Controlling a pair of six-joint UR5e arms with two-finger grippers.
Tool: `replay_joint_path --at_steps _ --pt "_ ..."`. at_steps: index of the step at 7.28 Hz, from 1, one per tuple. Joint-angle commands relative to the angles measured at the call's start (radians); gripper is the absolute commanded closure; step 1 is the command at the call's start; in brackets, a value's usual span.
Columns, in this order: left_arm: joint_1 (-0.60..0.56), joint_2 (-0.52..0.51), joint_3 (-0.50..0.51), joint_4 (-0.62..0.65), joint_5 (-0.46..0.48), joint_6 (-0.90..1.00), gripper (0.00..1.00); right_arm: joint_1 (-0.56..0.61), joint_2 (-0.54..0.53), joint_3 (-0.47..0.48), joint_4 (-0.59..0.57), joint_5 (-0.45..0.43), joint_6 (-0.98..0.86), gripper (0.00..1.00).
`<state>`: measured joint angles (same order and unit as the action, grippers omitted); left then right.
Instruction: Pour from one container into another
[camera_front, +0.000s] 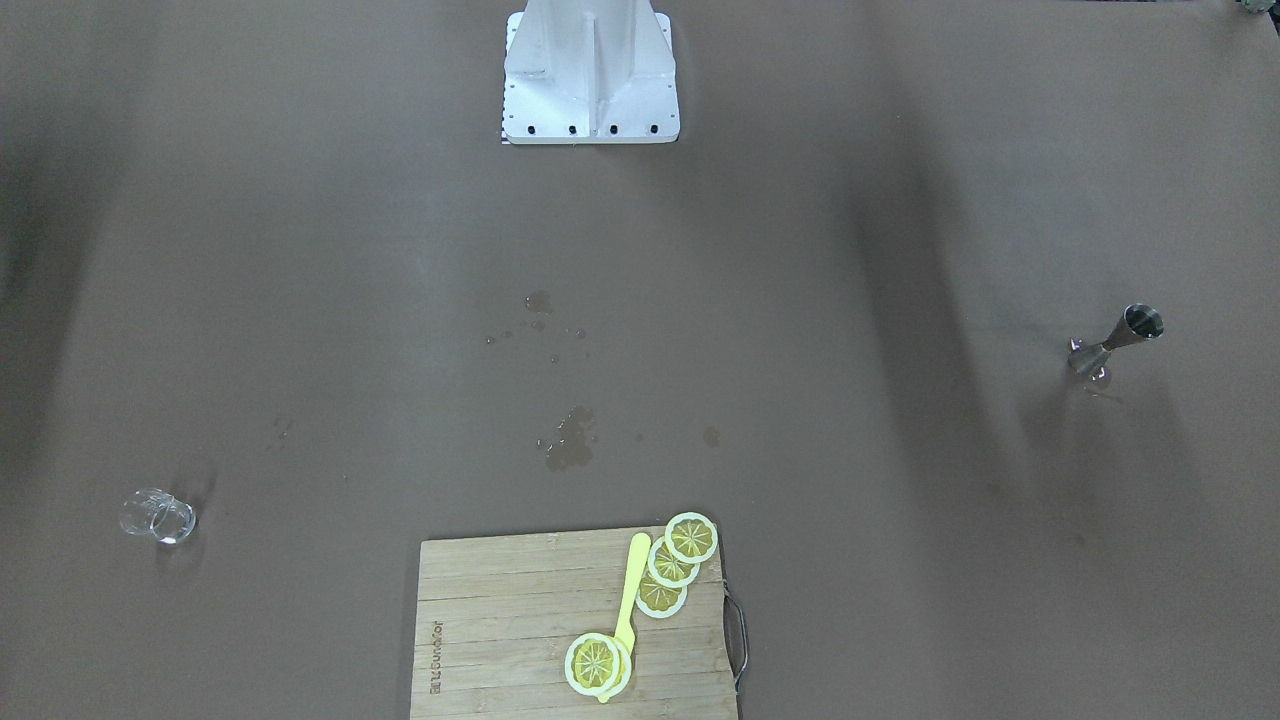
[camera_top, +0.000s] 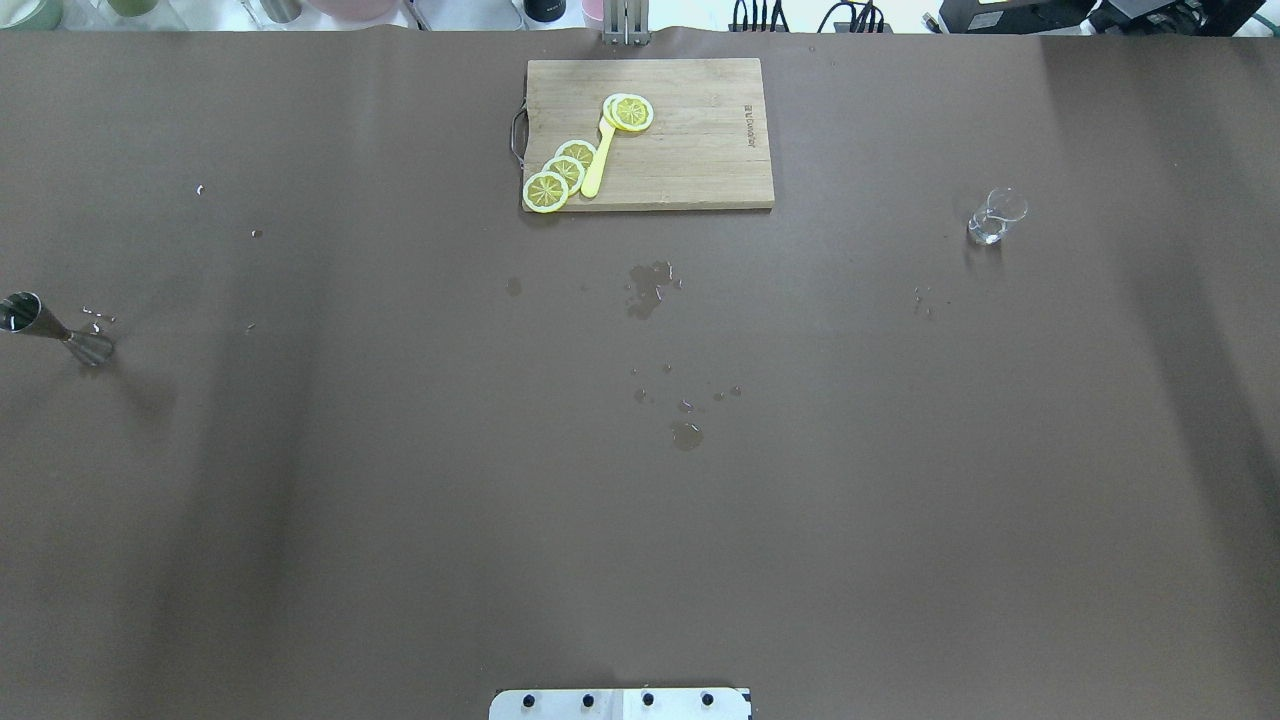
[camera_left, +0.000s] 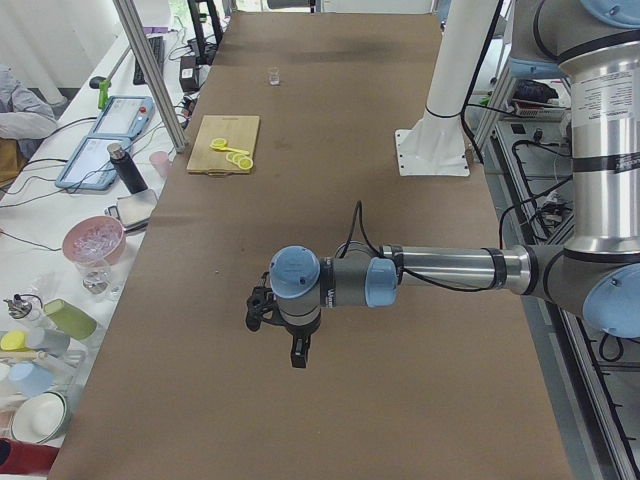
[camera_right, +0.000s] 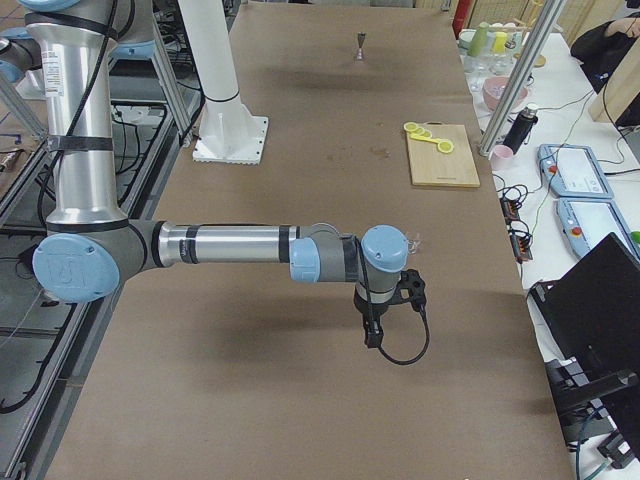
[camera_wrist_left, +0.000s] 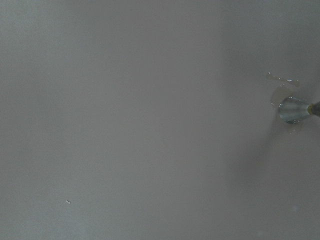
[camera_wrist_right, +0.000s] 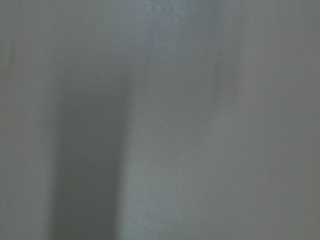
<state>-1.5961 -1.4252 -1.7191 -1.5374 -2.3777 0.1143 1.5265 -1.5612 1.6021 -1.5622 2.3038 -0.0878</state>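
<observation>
The small clear glass (camera_front: 158, 516) (camera_top: 997, 215) stands on the brown table toward the robot's right, small and far in the exterior left view (camera_left: 273, 75). The steel hourglass jigger (camera_front: 1115, 343) (camera_top: 50, 328) stands upright near the table's left end (camera_right: 359, 44), with droplets beside it, and shows at the right edge of the left wrist view (camera_wrist_left: 295, 110). My left gripper (camera_left: 262, 310) hangs above the table near the jigger's end; my right gripper (camera_right: 367, 320) hangs over the glass's end. Both appear only in side views, so I cannot tell whether they are open or shut.
A wooden cutting board (camera_top: 690, 150) with lemon slices (camera_top: 560, 175) and a yellow knife (camera_top: 598, 160) lies at the table's far edge. Wet spots (camera_top: 650, 285) mark the middle. The white robot base (camera_front: 590, 75) stands at the near side. Cups, bottles and tablets crowd the operators' bench (camera_left: 90, 240).
</observation>
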Motion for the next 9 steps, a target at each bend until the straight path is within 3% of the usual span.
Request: replay_joint_path --at_steps 1,9 --pt "0.001 0.000 0.009 -0.001 0.002 -0.001 0.01 0.000 0.000 -0.004 0.001 0.003 -0.003 0.00" --pt "0.001 0.000 0.015 -0.001 0.002 -0.001 0.01 -0.005 0.017 -0.004 -0.001 0.002 -0.004 0.00"
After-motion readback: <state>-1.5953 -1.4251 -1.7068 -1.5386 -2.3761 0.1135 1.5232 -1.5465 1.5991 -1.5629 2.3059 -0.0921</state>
